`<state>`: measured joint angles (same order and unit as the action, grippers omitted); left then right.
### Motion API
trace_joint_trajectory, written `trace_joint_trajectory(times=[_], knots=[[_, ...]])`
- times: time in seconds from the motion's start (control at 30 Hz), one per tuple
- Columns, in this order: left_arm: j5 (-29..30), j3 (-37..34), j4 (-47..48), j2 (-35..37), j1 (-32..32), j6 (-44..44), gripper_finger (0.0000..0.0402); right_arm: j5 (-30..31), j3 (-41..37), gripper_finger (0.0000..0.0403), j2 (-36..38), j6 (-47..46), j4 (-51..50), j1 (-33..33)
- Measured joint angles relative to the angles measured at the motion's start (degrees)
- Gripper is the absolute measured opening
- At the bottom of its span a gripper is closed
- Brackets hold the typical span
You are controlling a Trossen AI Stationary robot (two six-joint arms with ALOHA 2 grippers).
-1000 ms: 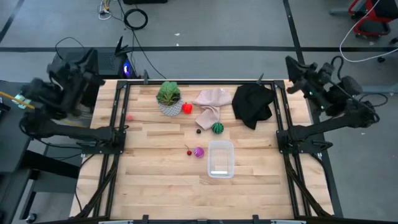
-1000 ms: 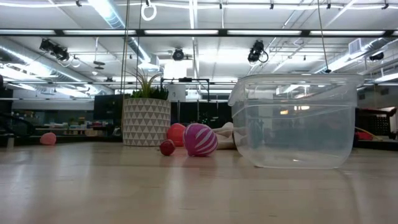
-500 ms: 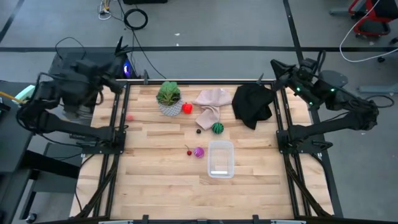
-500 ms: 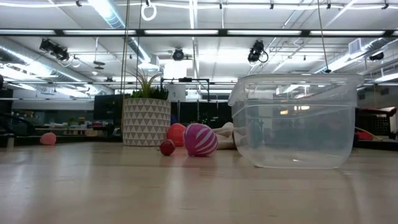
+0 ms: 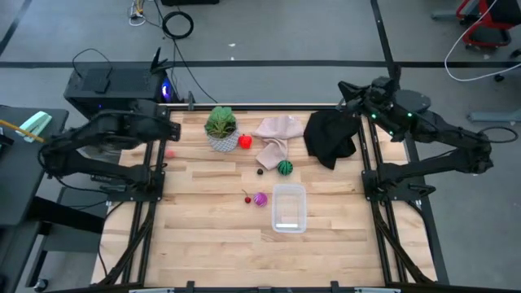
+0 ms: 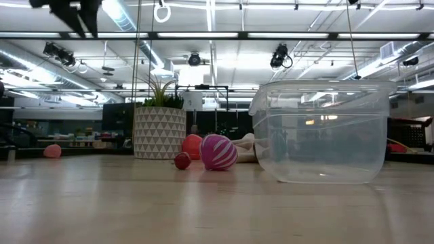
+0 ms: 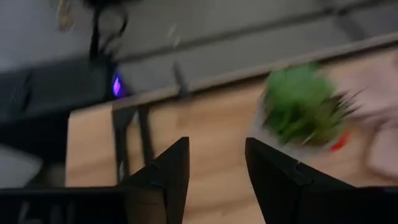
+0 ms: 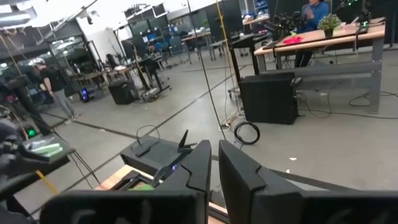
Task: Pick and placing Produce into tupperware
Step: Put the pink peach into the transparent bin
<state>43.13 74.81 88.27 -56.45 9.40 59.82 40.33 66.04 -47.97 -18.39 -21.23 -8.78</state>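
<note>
The clear tupperware (image 5: 289, 207) (image 6: 322, 132) stands upright on its base on the wooden table. The produce lies apart on the table: a purple striped ball (image 5: 260, 198) (image 6: 218, 152), a tiny dark-red piece (image 5: 247, 198) (image 6: 182, 160), a green round one (image 5: 284, 168), and a red one (image 5: 244, 141) (image 6: 192, 144) beside the plant pot. My left gripper (image 5: 168, 130) (image 7: 214, 168) hovers open over the table's far left corner. My right gripper (image 5: 346, 88) (image 8: 214, 163) hangs shut above the far right corner. Both are far from the produce.
A leafy plant in a white patterned pot (image 5: 221, 130) (image 6: 159, 132), a beige cloth (image 5: 277, 134) and a black cloth (image 5: 330, 137) lie along the far side. A small pink piece (image 5: 170, 152) sits near the left edge. Bare wood spreads around the tupperware and toward the near edge.
Both arms have unfolded from outside the table. The left gripper has swung right, from beyond the left edge to over the far left corner, and now shows at the top of the low view. The right gripper has moved left toward the black cloth. Nothing on the table has shifted.
</note>
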Motion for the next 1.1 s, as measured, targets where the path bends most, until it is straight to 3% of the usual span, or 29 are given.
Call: trace_joint_trajectory(times=[0.17, 0.37, 0.6, 0.87, 0.97, 1.1], knots=[[-10.94, -8.91, -1.35, -0.11, 5.07, 3.04, 0.0165, -2.39, -0.02, 0.0038, -1.55, -1.18, -0.16, -1.6], [-20.81, -17.99, -8.87, -0.16, 12.08, 0.03, 0.0165, -4.89, -0.02, 0.0038, -3.03, -1.22, -0.86, -2.65], [-26.24, -24.79, -12.02, -0.17, 23.49, -9.53, 0.0165, -6.67, -0.04, 0.0038, -4.9, -1.23, -1.68, -2.79], [-29.64, -27.06, -19.15, -0.17, 36.74, -17.31, 0.0165, -8.91, -0.04, 0.0038, -6.24, -1.24, -3.52, -2.79], [-33.35, -27.85, -22.77, -0.94, 40.04, -18.56, 0.0165, -8.91, -0.04, 0.0038, -6.47, -1.45, -3.75, -2.79], [-33.98, -27.89, -23.0, -3.47, 41.3, -19.46, 0.0165, -8.91, -0.04, 0.0038, -6.42, -2.66, -3.91, -2.79]])
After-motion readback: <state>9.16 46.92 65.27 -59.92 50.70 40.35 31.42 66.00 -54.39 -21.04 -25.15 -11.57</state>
